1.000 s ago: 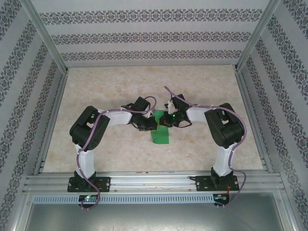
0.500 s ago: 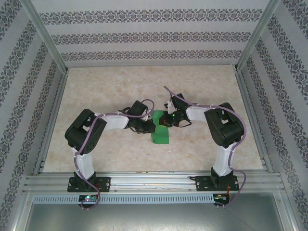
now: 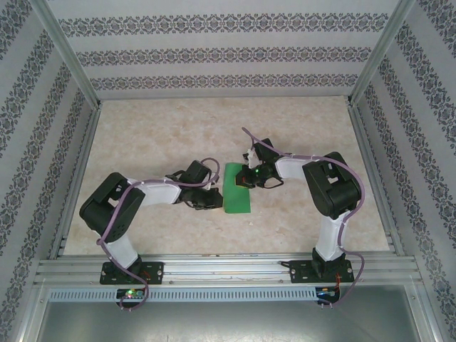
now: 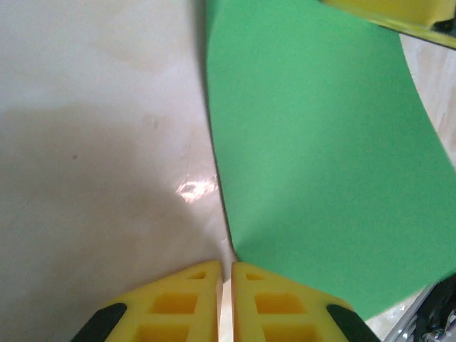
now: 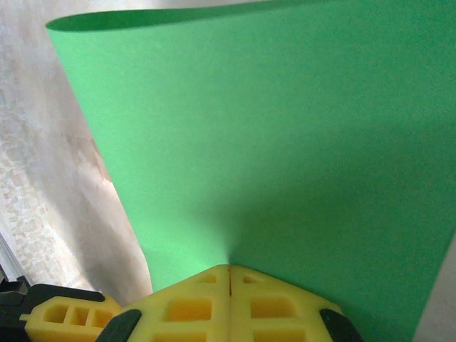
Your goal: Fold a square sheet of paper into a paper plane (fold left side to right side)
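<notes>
Right hand (image 5: 228, 272), fingers together on the middle of the doubled-over square sheet of paper, should pin it while the closed left hand (image 4: 225, 274) sweeps the crease flat.

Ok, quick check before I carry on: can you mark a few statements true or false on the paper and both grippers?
1. The right gripper is shut, with its tips on the green paper. True.
2. The left gripper is clamped on the paper. False: it is shut on nothing, with its tips over the table beside the paper's left edge.
3. The paper is already a narrow pointed dart. False: it is a plain rectangle with no point.
4. In the top view, the left gripper sits to the left of the paper. True.
</notes>
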Action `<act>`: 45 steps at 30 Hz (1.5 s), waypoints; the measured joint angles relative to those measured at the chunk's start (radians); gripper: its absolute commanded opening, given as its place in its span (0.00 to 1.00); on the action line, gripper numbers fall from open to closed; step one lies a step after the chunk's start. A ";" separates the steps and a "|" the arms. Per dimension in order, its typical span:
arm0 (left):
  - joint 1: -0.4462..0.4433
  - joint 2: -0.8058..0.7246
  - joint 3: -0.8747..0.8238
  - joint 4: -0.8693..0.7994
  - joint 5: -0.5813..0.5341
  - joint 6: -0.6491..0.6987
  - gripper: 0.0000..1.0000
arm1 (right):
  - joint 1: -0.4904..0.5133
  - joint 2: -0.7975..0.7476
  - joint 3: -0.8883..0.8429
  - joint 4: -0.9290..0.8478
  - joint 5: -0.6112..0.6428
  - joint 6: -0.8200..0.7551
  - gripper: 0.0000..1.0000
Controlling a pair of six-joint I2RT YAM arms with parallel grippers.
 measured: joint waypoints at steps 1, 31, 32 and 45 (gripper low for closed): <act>0.000 -0.004 0.001 -0.011 -0.003 -0.002 0.14 | 0.000 0.000 0.000 0.000 0.000 0.000 0.00; -0.018 0.134 0.169 -0.034 0.012 0.035 0.13 | 0.000 0.000 0.000 -0.002 -0.001 -0.018 0.00; -0.019 0.130 0.160 -0.023 0.012 0.035 0.13 | 0.000 0.000 0.000 -0.002 -0.001 -0.020 0.00; -0.063 0.035 0.021 0.053 -0.008 0.027 0.13 | 0.000 0.000 0.002 -0.013 -0.002 -0.031 0.00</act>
